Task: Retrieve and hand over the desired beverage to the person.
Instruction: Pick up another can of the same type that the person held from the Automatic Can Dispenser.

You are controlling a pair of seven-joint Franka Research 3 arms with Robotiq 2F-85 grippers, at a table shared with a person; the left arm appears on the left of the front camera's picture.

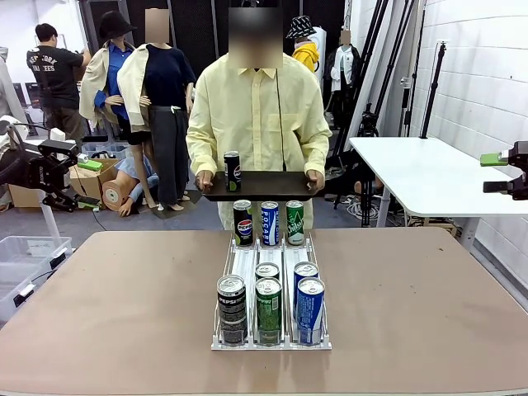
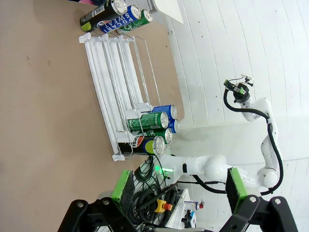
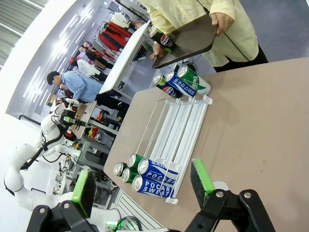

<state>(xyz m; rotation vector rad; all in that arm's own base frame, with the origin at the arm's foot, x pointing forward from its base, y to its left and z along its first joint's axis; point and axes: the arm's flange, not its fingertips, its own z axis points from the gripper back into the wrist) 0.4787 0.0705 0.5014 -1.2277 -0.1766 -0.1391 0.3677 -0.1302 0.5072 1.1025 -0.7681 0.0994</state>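
Observation:
The person (image 1: 256, 107) stands at the far side of the table, both hands holding a black tray (image 1: 264, 186) with one black Pepsi can (image 1: 233, 171) upright on it. A white wire rack (image 1: 245, 264) lies on the table's middle. At its far end stand a black Pepsi can (image 1: 242, 223), a blue Pocari can (image 1: 270, 223) and a green can (image 1: 294, 222). Several more cans crowd its near end (image 1: 268, 309). My left gripper (image 1: 89, 181) (image 2: 178, 186) hangs open off the table's left side. My right gripper (image 1: 493, 173) (image 3: 142, 186) is open at the far right.
A brown table (image 1: 107, 305) carries the rack. A white table (image 1: 429, 169) stands at the back right, and a clear plastic bin (image 1: 21, 247) sits on the floor at the left. Other people are farther back.

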